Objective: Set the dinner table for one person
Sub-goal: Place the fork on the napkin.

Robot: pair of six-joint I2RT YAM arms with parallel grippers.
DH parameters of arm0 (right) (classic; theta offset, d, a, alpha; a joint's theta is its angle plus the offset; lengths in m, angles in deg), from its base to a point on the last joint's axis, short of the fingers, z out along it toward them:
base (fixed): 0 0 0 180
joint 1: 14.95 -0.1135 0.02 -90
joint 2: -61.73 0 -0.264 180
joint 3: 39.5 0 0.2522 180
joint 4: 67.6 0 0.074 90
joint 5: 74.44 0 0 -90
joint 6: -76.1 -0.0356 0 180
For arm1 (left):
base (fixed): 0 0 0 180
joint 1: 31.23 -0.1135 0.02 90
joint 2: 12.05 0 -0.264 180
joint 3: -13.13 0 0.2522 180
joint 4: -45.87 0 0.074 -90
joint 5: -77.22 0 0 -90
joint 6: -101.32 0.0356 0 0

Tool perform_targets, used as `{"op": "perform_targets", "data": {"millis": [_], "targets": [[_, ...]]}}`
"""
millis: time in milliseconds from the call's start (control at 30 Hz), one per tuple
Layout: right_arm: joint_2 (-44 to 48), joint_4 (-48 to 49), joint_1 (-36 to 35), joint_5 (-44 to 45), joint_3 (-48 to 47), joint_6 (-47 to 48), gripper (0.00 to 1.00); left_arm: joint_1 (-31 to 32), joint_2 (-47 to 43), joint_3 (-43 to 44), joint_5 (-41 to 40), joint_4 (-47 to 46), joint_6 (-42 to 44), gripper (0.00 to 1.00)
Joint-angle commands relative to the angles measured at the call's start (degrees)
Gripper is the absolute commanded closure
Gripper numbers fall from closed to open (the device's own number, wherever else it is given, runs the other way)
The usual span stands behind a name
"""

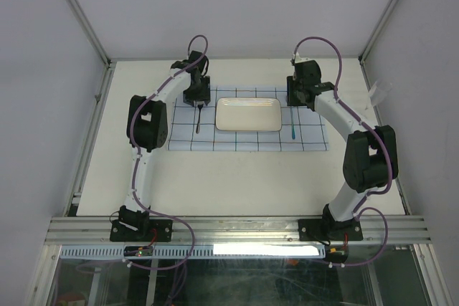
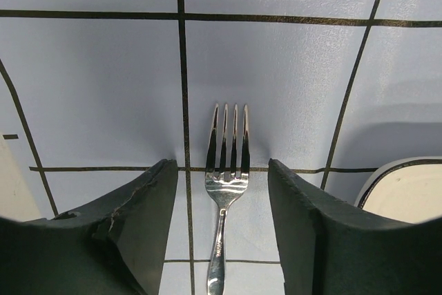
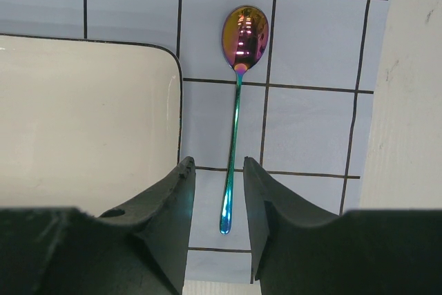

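Table (image 1: 215, 184), one plate (image 1: 249, 115), one fork (image 2: 226, 170), one spoon (image 3: 237, 101)

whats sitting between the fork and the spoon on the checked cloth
The white rectangular plate lies between the fork and the spoon, all on the cloth. The top external view shows this.

Bright, even light from above; shadows are soft. Glare streaks the fork (image 2: 225, 191) and spoon (image 3: 244, 32). Wrist views bow toward their edges, and the bottom foreground is slightly soft.
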Motion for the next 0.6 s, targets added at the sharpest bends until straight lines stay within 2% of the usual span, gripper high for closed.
{"op": "perform_targets", "data": {"millis": [0,400,567], "targets": [[0.21,0.82,0.26,0.3,-0.65,0.74,0.63,-0.15,-4.24,1.14,-1.58,-1.82,-0.09,0.43],[2.06,-0.42,0.25,1.94,-4.02,0.82,0.63,0.41,-21.46,1.18,-1.69,-5.04,0.17,0.39],[4.57,-1.24,0.15,3.82,-6.39,1.31,0.62,0.59,-31.32,-7.69,3.32,-12.38,-0.59,0.39]]}}
